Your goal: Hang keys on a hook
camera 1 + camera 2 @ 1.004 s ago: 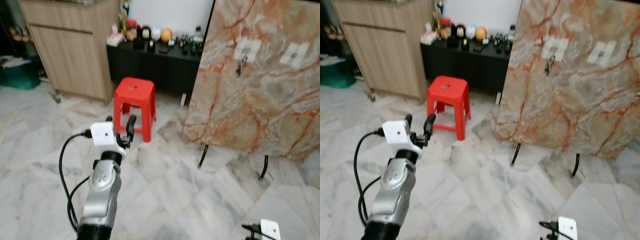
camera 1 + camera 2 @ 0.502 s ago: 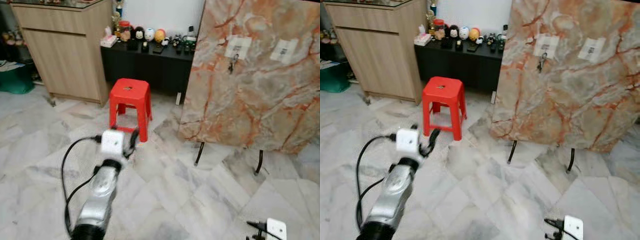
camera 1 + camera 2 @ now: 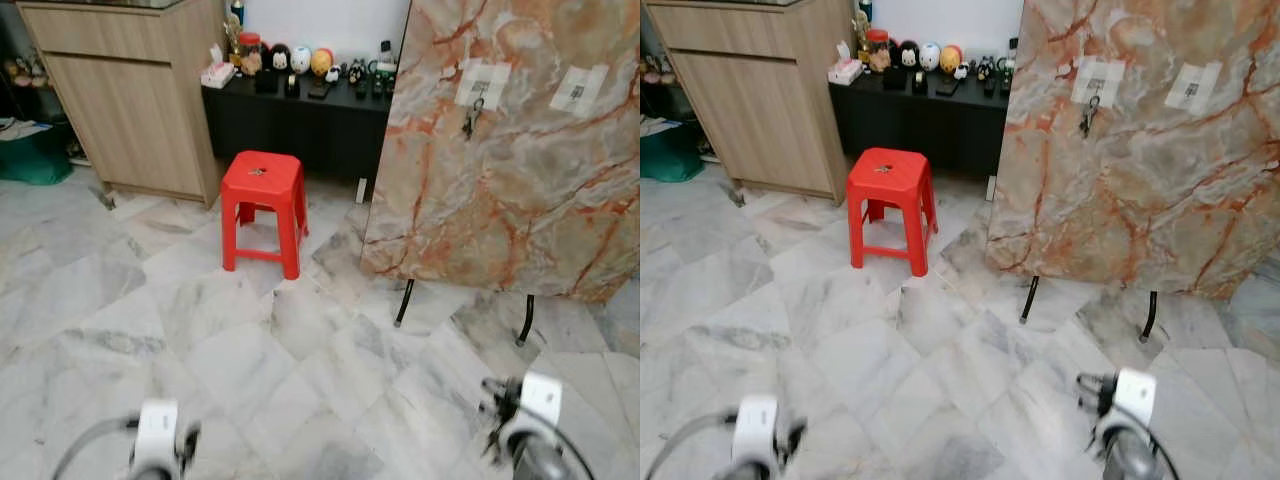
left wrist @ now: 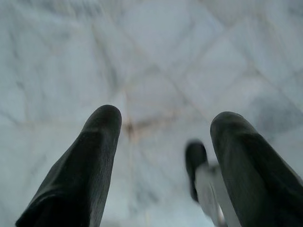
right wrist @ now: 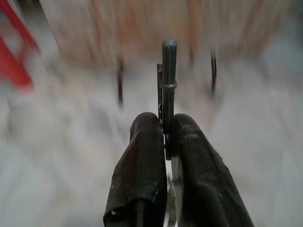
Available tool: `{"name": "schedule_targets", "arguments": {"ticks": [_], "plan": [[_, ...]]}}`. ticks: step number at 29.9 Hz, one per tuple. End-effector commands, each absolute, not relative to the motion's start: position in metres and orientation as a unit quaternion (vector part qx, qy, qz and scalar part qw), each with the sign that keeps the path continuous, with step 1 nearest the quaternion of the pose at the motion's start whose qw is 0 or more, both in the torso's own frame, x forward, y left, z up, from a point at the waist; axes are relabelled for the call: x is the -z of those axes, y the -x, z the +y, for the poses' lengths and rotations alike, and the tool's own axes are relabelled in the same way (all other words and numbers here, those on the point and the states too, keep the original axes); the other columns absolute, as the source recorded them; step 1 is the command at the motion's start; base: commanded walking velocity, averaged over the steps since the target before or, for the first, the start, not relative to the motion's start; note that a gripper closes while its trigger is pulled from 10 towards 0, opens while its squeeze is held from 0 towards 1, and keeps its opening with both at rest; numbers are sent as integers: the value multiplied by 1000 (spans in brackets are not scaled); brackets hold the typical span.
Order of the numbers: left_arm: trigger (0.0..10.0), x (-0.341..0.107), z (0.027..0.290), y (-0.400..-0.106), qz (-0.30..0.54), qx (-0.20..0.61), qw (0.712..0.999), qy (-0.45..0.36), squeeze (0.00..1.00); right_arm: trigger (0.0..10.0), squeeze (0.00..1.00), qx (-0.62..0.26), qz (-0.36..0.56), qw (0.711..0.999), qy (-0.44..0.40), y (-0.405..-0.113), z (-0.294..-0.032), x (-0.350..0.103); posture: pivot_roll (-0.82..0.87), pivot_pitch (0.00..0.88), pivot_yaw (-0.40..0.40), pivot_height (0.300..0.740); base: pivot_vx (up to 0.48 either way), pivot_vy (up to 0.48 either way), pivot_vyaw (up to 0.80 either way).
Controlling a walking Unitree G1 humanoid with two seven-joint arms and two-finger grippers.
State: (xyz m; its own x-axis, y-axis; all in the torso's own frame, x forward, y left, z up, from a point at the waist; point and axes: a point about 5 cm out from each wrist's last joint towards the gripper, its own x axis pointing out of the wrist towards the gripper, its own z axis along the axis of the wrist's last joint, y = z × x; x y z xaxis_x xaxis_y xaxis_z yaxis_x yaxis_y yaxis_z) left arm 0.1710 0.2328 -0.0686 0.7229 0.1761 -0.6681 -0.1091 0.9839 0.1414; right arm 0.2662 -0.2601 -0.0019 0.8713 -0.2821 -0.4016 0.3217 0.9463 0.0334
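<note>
Right gripper low at the robot's side, clamped on the keys; marble board well ahead, one hook free, the other holding a bunch; left gripper spread, idle; approach and hanging remain.

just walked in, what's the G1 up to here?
It stands on the marble floor facing a marble-look board that carries two hook pads. The right gripper is shut on a key, held low and well short of the board. One set of keys hangs on the left pad; the right pad looks free. The left gripper is open, hanging low over the floor. A red stool stands nearby.
</note>
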Motion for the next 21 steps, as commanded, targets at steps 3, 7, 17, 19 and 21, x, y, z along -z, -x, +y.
{"name": "schedule_targets", "arguments": {"ticks": [3, 7, 17, 19, 21], "plan": [[10000, 69, 229, -173, 353, -102, 930, -14, 0, 10000, 0, 148, 114, 982, -29, -292, -257, -29, 27, 0, -65, 740, 0, 0, 0], [10000, 74, 230, -168, 367, -119, 923, -4, 0, 10000, 0, 154, 72, 985, -22, -303, -253, -45, 16, 0, -65, 740, 0, 0, 0], [10000, 81, 238, -156, 406, -124, 905, 4, 0, 10000, 0, 105, -23, 993, -39, -328, -228, -85, -33, 0, -41, 740, 0, 0, 0], [10000, 81, 238, -156, 407, -121, 906, 3, 0, 10000, 0, 118, -15, 992, -42, -330, -229, -86, -35, 0, -41, 740, 0, 0, 0], [10000, 81, 237, -156, 407, -120, 905, 3, 0, 10000, 0, 130, -28, 990, -55, -331, -228, -88, -33, 0, -42, 740, 0, 0, 0]]}}
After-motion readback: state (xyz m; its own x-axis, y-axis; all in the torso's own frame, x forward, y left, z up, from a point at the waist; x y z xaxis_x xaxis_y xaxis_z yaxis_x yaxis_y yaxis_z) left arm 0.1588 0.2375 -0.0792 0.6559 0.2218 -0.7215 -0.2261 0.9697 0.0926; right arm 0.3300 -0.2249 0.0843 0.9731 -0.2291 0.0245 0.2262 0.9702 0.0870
